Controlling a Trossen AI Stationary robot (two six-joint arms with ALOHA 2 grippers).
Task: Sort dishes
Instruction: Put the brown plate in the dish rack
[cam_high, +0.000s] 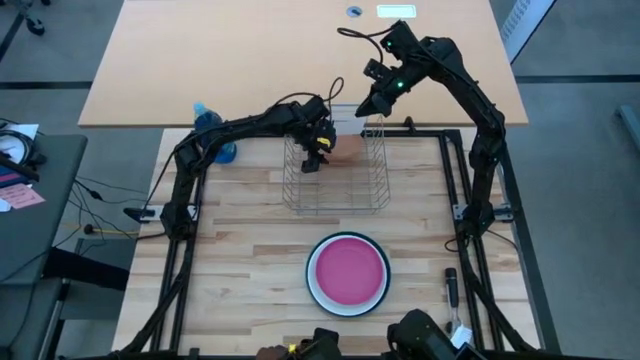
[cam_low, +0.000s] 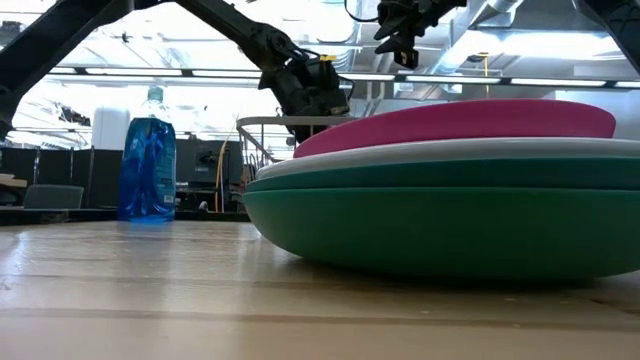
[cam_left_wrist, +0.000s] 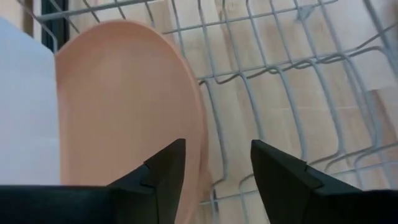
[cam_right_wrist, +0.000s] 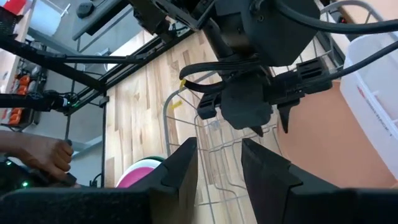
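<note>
From above, the left gripper (cam_high: 313, 160) hangs over the far end of the metal wire dish rack (cam_high: 336, 190); the right gripper (cam_high: 368, 107) hovers just beyond it. A magenta-pink round plate (cam_high: 347, 272) tops a stack on the wooden tabletop (cam_high: 250, 250).

Low view: a dark green plate (cam_low: 450, 225) sits lowest, with a blue bottle (cam_low: 148, 160) behind.

Left wrist: fingers apart, beside a salmon-orange plate (cam_left_wrist: 124, 106) standing upright in the rack.

Right wrist: fingers apart, empty.

The wire rack (cam_high: 336, 172) stands at 12 o'clock from the plate stack (cam_high: 347, 274), with bare table (cam_high: 240, 260) between them. The blue bottle (cam_high: 211, 130) stands clear of the rack's 9 o'clock side.
</note>
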